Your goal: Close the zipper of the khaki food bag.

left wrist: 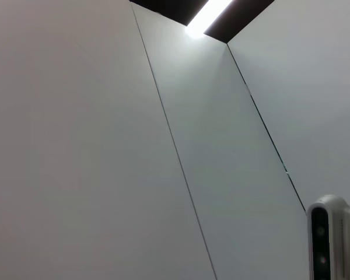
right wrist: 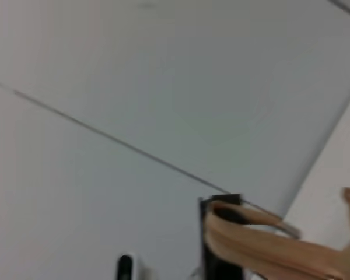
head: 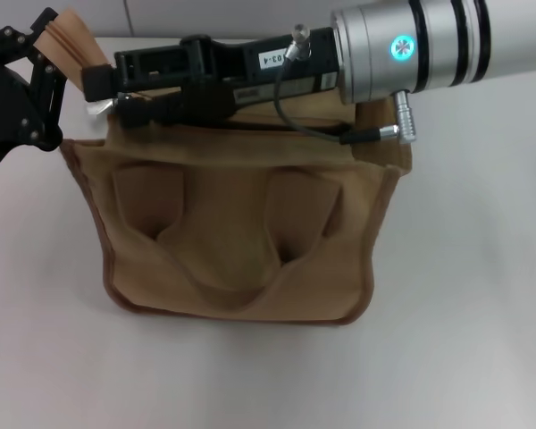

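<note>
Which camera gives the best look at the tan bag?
The head view: the khaki food bag shows whole, front face and handles, on the table. The right wrist view catches only a blurred tan fabric strip, probably part of it. The left wrist view shows none of it, only wall panels.

A tan cloth bag stood on the white table.

The khaki food bag (head: 237, 223) was boxy and soft, with darker brown trim along its edges. Its front side faced the head camera, and a looped handle hung down flat against that side. The cloth sagged and showed deep folds. One top corner was lifted up at the robot's left. The zipper (head: 107, 105) ran along the top panel, mostly hidden; only a small silver bit showed near that lifted corner.
</note>
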Robot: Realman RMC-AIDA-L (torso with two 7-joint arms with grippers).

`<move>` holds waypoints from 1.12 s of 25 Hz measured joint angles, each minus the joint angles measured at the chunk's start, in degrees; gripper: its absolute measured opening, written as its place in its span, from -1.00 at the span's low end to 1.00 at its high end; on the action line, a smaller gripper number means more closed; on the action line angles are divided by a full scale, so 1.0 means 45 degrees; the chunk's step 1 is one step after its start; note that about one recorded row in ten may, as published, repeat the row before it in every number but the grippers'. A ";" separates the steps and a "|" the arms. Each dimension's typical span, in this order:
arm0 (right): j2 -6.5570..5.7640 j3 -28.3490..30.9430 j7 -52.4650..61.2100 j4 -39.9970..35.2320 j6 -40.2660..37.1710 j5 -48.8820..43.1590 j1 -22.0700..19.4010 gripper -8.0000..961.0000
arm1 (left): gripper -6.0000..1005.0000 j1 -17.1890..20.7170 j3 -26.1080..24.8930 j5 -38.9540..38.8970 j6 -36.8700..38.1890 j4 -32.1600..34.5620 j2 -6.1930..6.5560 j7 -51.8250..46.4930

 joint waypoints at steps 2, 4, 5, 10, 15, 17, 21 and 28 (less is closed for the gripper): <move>-0.0024 -0.0049 0.0011 0.0204 0.0230 0.0000 -0.0045 0.66 | -0.95 0.0010 0.0004 0.0000 0.0011 -0.0003 0.0001 0.0008; -0.0038 -0.0061 0.0012 0.0308 0.0312 0.0000 -0.0046 0.66 | -0.95 0.0017 -0.0012 0.0001 0.0030 -0.0030 0.0009 0.0007; -0.0040 -0.0062 0.0001 0.0303 0.0315 0.0002 -0.0046 0.66 | -0.95 0.0017 -0.0021 0.0001 0.0032 -0.0037 0.0013 0.0007; -0.0046 -0.0083 -0.0013 0.0324 0.0330 0.0005 -0.0036 0.66 | -0.95 -0.0005 -0.0045 0.0006 0.0048 -0.0036 0.0019 0.0006; -0.0021 -0.0096 -0.0018 0.0384 0.0334 -0.0007 0.0036 0.66 | -0.95 -0.0017 -0.0043 0.0007 0.0091 -0.0038 0.0012 0.0001; -0.0008 -0.0113 -0.0005 0.0322 0.0159 0.0004 0.0082 0.65 | -0.95 -0.0020 -0.0042 0.0006 0.0111 -0.0038 0.0007 -0.0002; 0.0006 -0.0153 -0.0006 0.0256 0.0210 0.0018 0.0083 0.65 | -0.96 -0.0023 -0.0058 0.0007 0.0125 -0.0038 0.0002 0.0004; 0.0000 -0.0193 -0.0004 0.0438 0.0344 0.0048 0.0112 0.65 | -0.96 0.0006 -0.0065 0.0007 0.0172 -0.0042 0.0000 0.0023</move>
